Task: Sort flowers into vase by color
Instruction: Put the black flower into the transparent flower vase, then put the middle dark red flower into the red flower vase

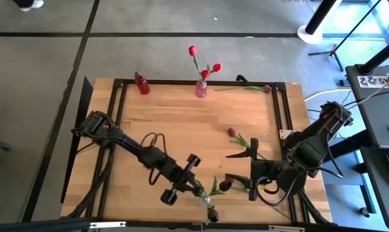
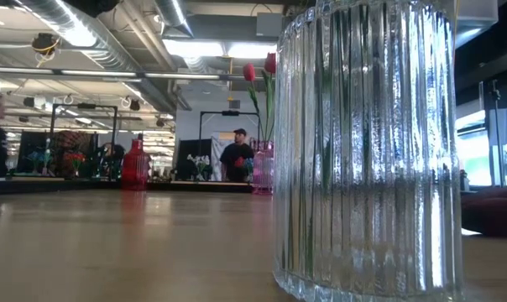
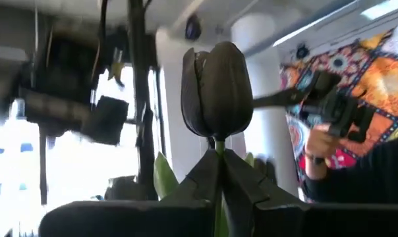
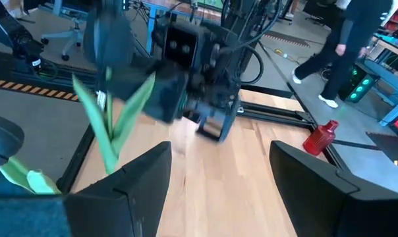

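My two arms over the table (image 1: 181, 122), near edge.
Left gripper (image 3: 220, 172): jaws closed on the stem of a near-black tulip (image 3: 216, 89), held above the clear ribbed vase (image 2: 367, 151). Right gripper (image 4: 215, 187): jaws spread wide, empty, just beside it. Red tulips (image 1: 204, 64) stand in the pink vase (image 1: 201, 89) at the far edge.

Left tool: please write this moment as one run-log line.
left tool: shut on black tulip stem | place: above clear vase | right tool: open, holds nothing
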